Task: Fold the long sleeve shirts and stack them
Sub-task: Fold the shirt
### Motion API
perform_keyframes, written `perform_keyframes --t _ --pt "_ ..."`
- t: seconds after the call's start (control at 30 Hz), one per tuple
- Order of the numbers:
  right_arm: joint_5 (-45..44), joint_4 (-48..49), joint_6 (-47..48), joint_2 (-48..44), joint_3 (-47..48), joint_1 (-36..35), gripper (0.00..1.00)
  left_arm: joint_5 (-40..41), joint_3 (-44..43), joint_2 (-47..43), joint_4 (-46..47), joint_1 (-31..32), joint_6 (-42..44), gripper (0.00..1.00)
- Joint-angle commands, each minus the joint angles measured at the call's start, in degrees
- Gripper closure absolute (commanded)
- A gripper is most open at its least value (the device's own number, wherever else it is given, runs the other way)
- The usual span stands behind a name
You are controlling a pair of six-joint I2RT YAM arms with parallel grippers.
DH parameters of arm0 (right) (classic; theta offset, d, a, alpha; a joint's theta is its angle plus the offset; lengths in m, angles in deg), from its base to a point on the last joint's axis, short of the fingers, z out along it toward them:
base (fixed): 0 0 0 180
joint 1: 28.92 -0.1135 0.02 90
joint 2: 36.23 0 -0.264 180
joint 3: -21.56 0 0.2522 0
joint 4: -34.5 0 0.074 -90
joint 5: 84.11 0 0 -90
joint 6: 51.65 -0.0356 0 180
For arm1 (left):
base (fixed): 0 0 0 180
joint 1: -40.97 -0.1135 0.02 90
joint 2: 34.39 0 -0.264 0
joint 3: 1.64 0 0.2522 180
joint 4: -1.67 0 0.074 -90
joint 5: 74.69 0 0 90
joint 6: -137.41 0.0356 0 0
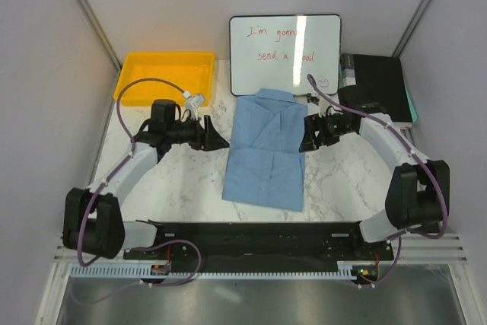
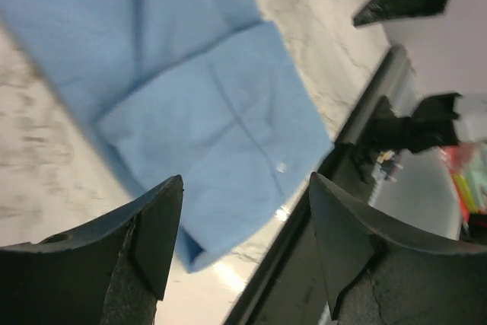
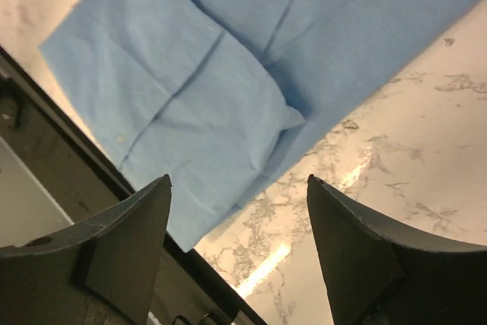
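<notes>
The light blue shirt is lying folded narrow at mid-surface. The left tool and right tool are hovering open and empty on either side. Folding hem toward collar is probably coming next, requiring grips on both hem corners.

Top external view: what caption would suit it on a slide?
Folded blue shirt lies between the open left gripper and open right gripper.

Bright overhead light, glare streak on whiteboard, left wrist view blurry.
</notes>
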Motion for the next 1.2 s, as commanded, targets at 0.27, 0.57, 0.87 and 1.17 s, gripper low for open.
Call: perform_keyframes --t 0.27,0.57,0.87,1.17 --pt "20.2 30.8 -36.4 -10.1 -21.9 -14.3 0.16 -7.2 18.0 1.1 24.4 19.2 -30.4 0.28" --pt "16.7 32.9 -34.2 7.5 -23.6 -16.1 0.18 2.7 17.4 16.2 24.2 18.1 -31.4 0.29" --pt "15.1 16.9 -18.3 7.0 -18.3 -13.4 0.22 -2.2 20.4 14.4 22.0 12.9 -29.3 0.30" --pt "17.2 24.2 -17.5 -2.0 -14.4 -12.9 0.18 -8.4 11.4 8.0 31.2 13.6 -21.8 0.24"
